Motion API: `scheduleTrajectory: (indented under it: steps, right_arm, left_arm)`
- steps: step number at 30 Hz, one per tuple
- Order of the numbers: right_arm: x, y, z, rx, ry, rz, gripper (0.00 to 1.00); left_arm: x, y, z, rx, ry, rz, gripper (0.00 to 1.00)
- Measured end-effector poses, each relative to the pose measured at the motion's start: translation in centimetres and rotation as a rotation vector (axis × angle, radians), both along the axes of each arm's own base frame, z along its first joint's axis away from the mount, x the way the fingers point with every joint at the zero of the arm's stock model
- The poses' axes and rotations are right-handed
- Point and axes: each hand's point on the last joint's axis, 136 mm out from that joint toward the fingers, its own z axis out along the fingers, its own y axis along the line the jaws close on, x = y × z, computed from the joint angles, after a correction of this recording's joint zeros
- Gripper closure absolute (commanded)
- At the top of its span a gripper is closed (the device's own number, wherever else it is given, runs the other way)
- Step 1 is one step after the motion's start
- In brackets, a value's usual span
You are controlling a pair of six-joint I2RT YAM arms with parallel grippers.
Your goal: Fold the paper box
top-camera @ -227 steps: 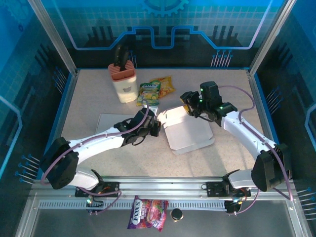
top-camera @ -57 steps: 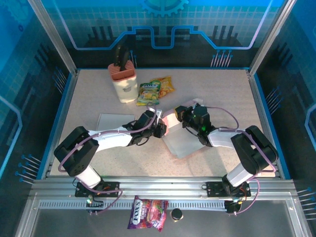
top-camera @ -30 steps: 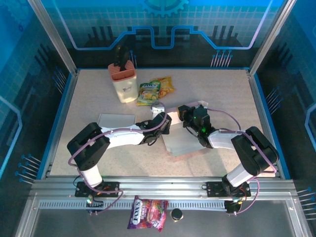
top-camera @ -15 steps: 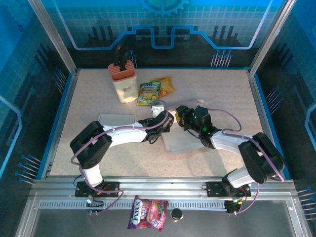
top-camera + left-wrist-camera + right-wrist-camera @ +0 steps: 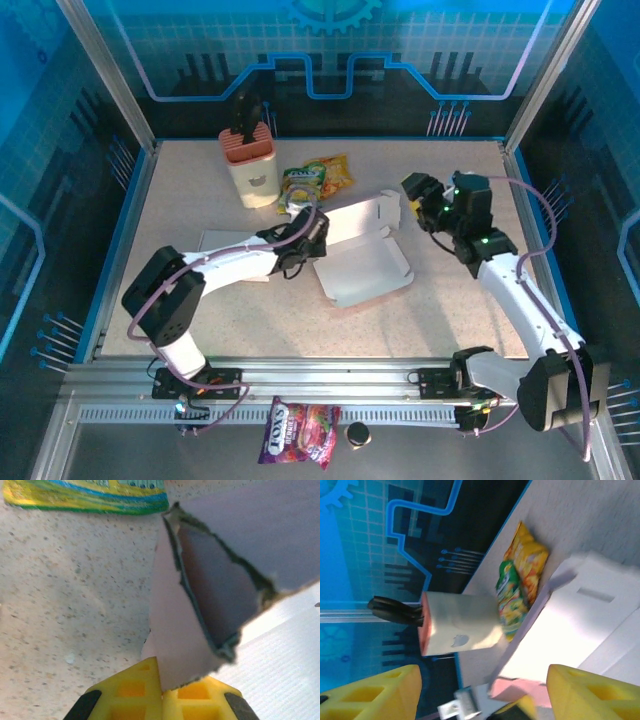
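Top external: mid-fold. Paper box (image 5: 365, 262) at worktop (image 5: 460, 320) centre, lid half-raised. Left gripper (image 5: 308, 228) clamped on its 9 o'clock corner. Right gripper (image 5: 420, 193) spread, clear at 3 o'clock.
Left wrist: flap pinched tight.
Right wrist: nothing held.
Next, likely: raise lid further. Room at 3 and 6, crowded at 12 by snack bag (image 5: 318, 180).

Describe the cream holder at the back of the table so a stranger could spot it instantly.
Look at the far-left corner of the speckled table. There stands the cream holder, just left of the yellow-green snack packets. It alone stands upright, with a salmon-pink top and a black handle poking out.
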Motion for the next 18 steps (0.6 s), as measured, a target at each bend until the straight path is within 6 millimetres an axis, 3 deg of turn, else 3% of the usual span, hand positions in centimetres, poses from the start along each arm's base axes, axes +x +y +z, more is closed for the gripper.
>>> scheduleTrajectory:
  steps: [3,6,13,18]
  right_arm:
    - [0.2,-2.3,0.6,-0.084,-0.004,0.003,0.38]
    - [0.5,-3.1,0.8,-0.161,-0.012,0.046,0.49]
    - [0.9,-1.3,-0.3,-0.245,-0.029,0.236,0.68]
    - [0.4,0.0,-0.4,-0.260,-0.079,0.358,0.67]
  left_arm:
    - [0.3,0.9,1.4,-0.054,0.009,-0.044,1.00]
    - [0.4,1.4,2.5,-0.134,0.024,-0.107,1.00]
    - [0.7,2.2,3.5,-0.326,0.083,-0.224,1.00]
    - [0.4,1.6,4.8,-0.454,0.092,-0.316,1.00]
